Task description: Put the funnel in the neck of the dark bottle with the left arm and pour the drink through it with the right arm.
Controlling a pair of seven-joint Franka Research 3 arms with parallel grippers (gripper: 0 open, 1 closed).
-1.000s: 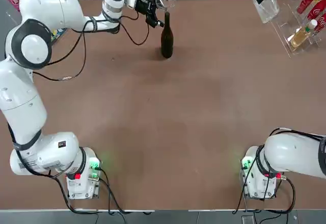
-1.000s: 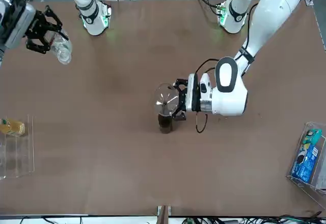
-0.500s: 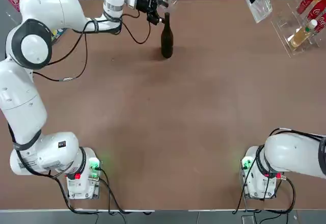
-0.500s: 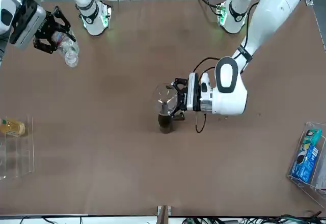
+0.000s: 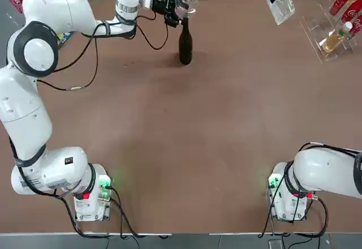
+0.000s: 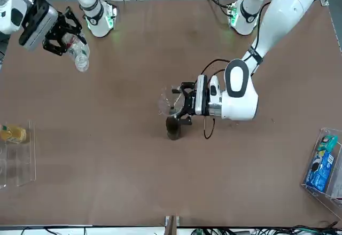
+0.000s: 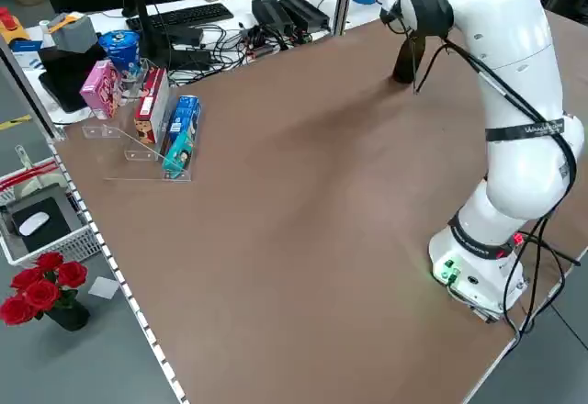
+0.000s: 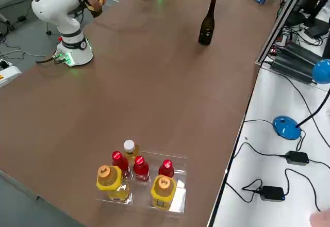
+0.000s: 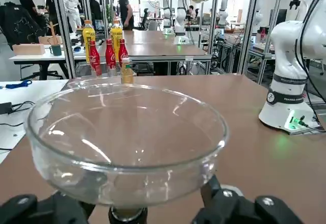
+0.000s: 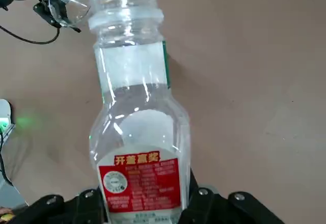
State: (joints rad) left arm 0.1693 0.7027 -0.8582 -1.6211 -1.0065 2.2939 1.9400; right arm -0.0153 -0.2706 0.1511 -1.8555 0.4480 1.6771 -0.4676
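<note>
The left end effector (image 6: 180, 105) is clamped on the small clear glass-like funnel (image 6: 170, 102), gripping it below the bowl. In the left wrist view the funnel (image 9: 127, 142) sits with its wide round rim facing up and its spout pointing straight down, so its long axis is vertical; a dark round opening shows right beneath the spout, but whether they touch cannot be told. The tall, slim, almost black glass bottle (image 5: 185, 41) stands upright on the brown surface (image 5: 192, 141) at about 12 o'clock in the top view, its long neck rising toward the funnel.

The right end effector (image 6: 60, 34) is closed around the small clear plastic drink bottle (image 6: 78, 52), held in the air over the far right of the surface, at about 1 o'clock in the top view and well apart from the dark bottle. In the right wrist view this bottle (image 10: 136, 132) shows an open, capless mouth, and its long axis runs away from the fingers. From the front it hangs tilted, mouth end lower.

A clear rack of red and yellow drink bottles (image 8: 139, 178) stands at the right edge of the surface.
</note>
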